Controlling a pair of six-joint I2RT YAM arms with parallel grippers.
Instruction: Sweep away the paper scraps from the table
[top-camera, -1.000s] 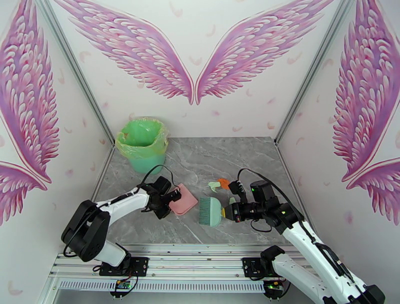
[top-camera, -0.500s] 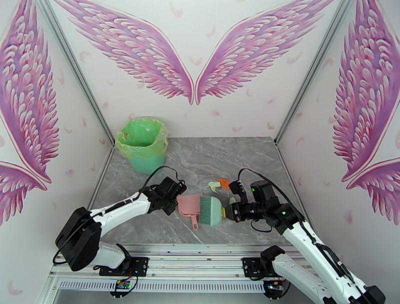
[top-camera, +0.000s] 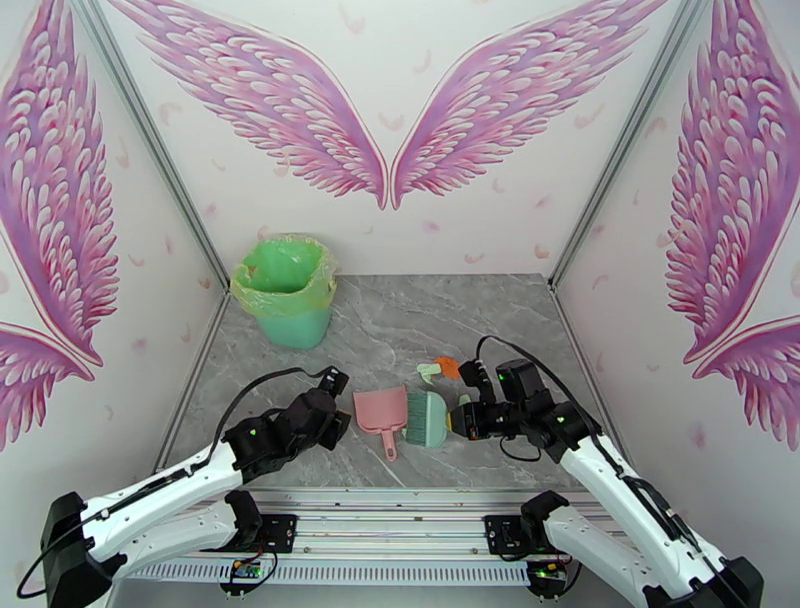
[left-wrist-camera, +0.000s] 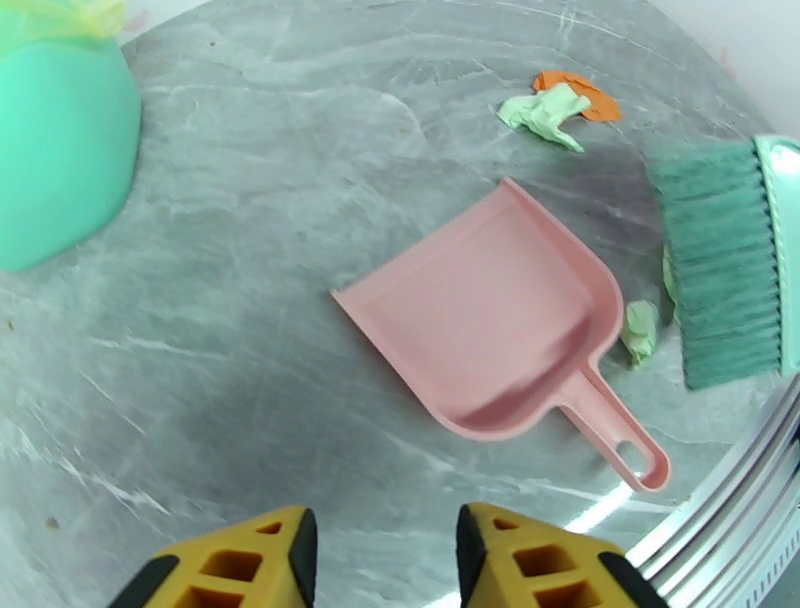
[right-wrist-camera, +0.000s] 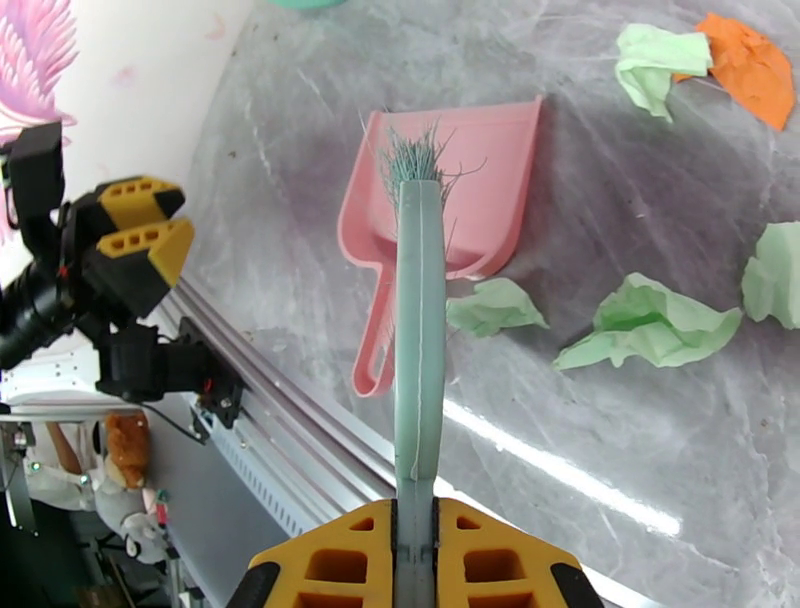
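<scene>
Withdrawn from dustpan since last frame: left pincer, empty, jaws apart; brush clamped in right pincer, bristles just beside dustpan on tabletop; paper scraps near.

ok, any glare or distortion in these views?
Top external: even light, sharp. Left wrist: fisheye bends the table edge, glare on the metal rail. Right wrist: bright glare streak on the table beside the brush.
</scene>
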